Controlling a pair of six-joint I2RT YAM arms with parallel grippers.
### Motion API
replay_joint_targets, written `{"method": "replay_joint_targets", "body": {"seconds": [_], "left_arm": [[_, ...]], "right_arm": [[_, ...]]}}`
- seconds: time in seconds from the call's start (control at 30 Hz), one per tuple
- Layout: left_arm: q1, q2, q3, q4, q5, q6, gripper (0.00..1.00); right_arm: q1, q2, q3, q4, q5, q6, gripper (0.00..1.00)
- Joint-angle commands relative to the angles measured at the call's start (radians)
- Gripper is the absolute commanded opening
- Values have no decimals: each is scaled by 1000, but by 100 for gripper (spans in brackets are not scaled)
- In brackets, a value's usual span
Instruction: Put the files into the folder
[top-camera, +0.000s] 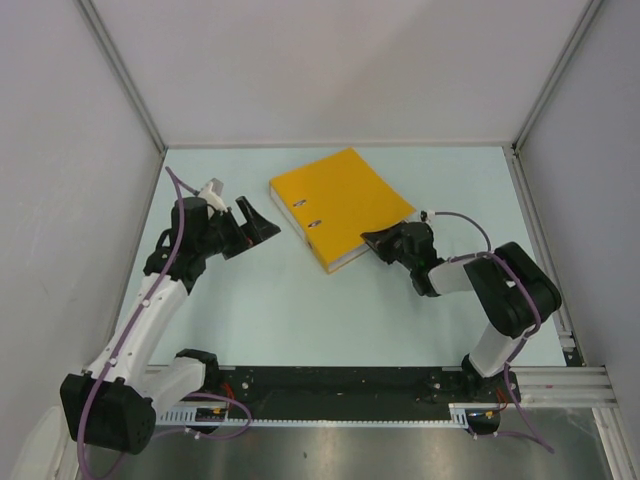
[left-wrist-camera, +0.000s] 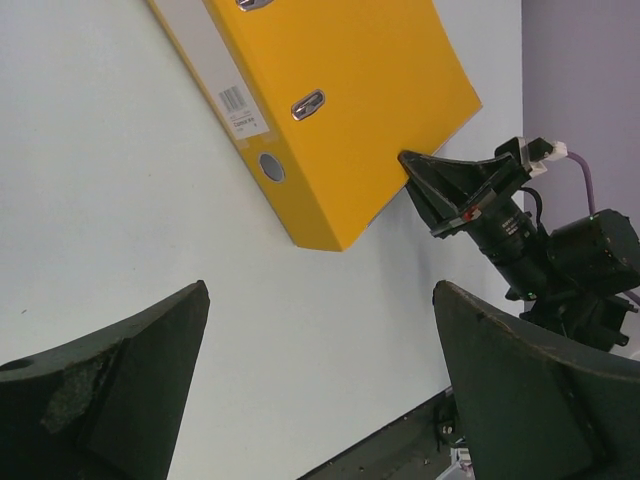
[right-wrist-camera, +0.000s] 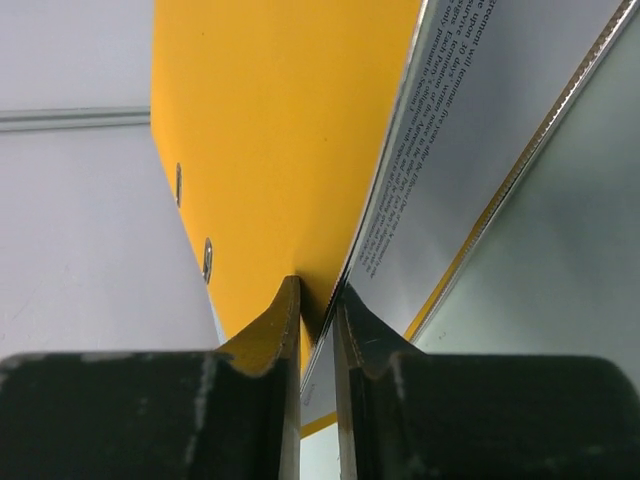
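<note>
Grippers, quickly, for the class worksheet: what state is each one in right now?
Left gripper: open, holding nothing.
Right gripper: shut on the edge of the folder cover.

Pale blue-green table (top-camera: 300, 320); grey panel walls (top-camera: 330, 70) on three sides; even light.

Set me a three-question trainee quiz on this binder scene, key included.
1. True or false: the left gripper is touching the folder.
2. Which part of the folder is the right gripper shut on? A) the spine B) the cover's edge C) the ring clip
3. Fill in: the right wrist view shows printed ____ inside the folder, beside the pinched cover.
Key: 1 false, it is open and apart from the folder; 2 B; 3 files.
</note>
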Motion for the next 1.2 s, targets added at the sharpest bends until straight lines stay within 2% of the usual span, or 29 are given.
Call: {"method": "replay_joint_targets", "body": {"seconds": [0.0, 0.13, 0.27, 0.4, 0.5, 0.57, 0.6, 0.63, 0.7, 0.8, 0.9, 1.03, 1.17], "left_arm": [[-5, -19, 0, 33, 22, -8, 99], [-6, -29, 14, 20, 22, 3, 99], [-6, -36, 15, 23, 32, 3, 99], [-6, -39, 23, 12, 42, 20, 99], [-6, -45, 26, 3, 39, 30, 99], [-6, -52, 28, -2, 29, 35, 99], [-6, -62, 29, -5, 22, 37, 99], [-6, -68, 29, -5, 11, 37, 99], [-5, -90, 26, -10, -27, 43, 99], [-5, -107, 15, -11, -55, 58, 99], [-6, -121, 0, -33, -54, 61, 99], [-6, -173, -46, -57, -64, 60, 99], [-5, -208, -74, -66, -77, 61, 99]], "right_arm": [[-17, 7, -45, -254, 110, -244, 26], [-26, -67, -19, -246, 11, -333, 54], [-40, -148, -6, -308, -106, -417, 67], [-14, -291, -4, -437, -137, -565, 79], [77, -410, -4, -557, -105, -700, 85], [160, -473, -2, -611, -25, -794, 88], [261, -484, -4, -617, 12, -818, 90], [307, -486, -2, -611, 74, -838, 90], [434, -460, 19, -597, 174, -905, 91], [509, -354, 121, -586, 276, -1044, 94], [512, -195, 267, -623, 319, -1151, 95], [556, -20, 451, -681, 496, -1347, 95], [572, 140, 623, -730, 638, -1415, 95]]}}
